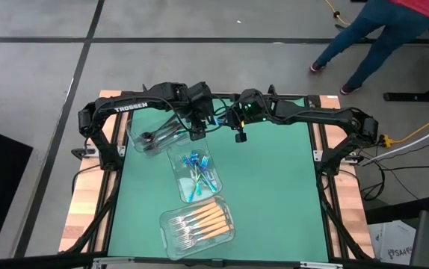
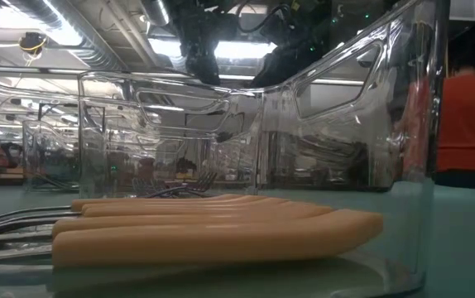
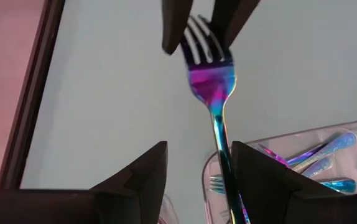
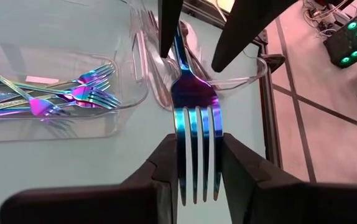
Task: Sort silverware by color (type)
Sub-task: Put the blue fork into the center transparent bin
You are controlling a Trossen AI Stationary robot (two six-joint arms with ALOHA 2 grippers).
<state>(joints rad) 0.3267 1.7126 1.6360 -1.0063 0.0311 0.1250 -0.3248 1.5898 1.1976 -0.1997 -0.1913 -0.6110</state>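
While the two arms meet high above the far middle of the green worktop [image 1: 274, 187], an iridescent fork [image 4: 195, 118] hangs between them, which looks like a hand-over in mid-air. The right gripper [image 4: 196, 163] is partly closed on the fork, its fingers pressing the outer tines from either side, so it carries the weight. The left gripper [image 3: 197, 160] stands partly open around the fork's handle without pinching it, probably lined up to take the handle so the fork can be lowered lengthwise. Below, three clear containers sit in a row along the left half of the worktop: black silverware [image 1: 158, 134] in the far container [image 1: 136, 138], iridescent forks [image 1: 197, 173] in the middle container [image 1: 177, 161], and orange-handled forks [image 1: 199, 219] in the near container [image 1: 171, 243]. No loose pieces show on the worktop, so this fork seems to be among the last, and it belongs in the middle container. A person [image 1: 394, 30] walks on the floor beyond the worktop.
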